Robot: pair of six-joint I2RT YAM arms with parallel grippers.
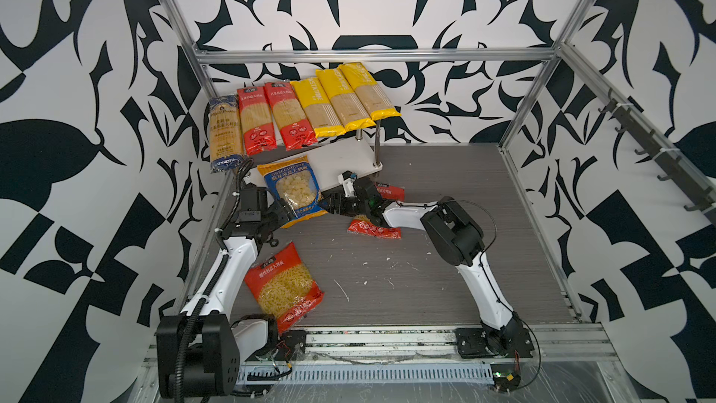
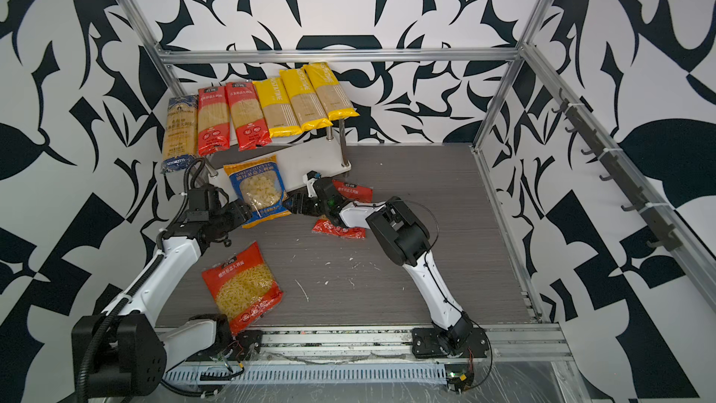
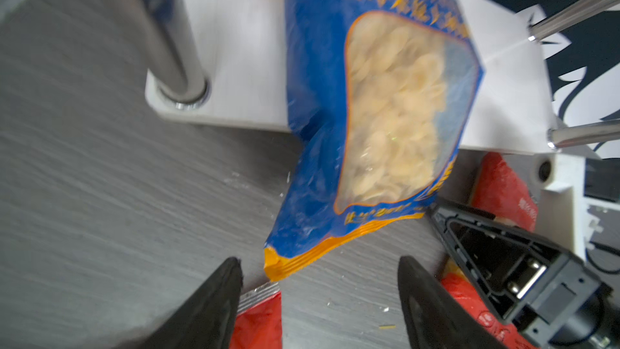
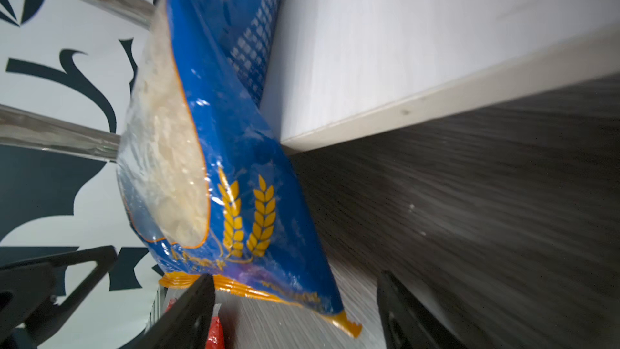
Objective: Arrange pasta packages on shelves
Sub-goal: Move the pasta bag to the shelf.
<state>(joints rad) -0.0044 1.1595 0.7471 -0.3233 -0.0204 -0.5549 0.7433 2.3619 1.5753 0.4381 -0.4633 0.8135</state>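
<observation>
The blue-and-orange plastic bag of short pasta (image 1: 296, 191), clear-windowed, is lying tilted across the near edge of the white lower shelf board (image 1: 348, 162), its orange seam reaching over the grey desk (image 1: 426, 265). The left tool (image 3: 320, 263) and the right tool (image 4: 295, 276) are flanking it, both standing apart, clamping nothing.

Six spaghetti packs (image 1: 318, 109) lie atop the white rack (image 1: 348, 160), a blue-orange bag (image 1: 296, 192) leans on its lower board, and a red bag (image 1: 284, 285) and a half-hidden red bag (image 1: 375, 231) lie on the table (image 1: 426, 265).
</observation>
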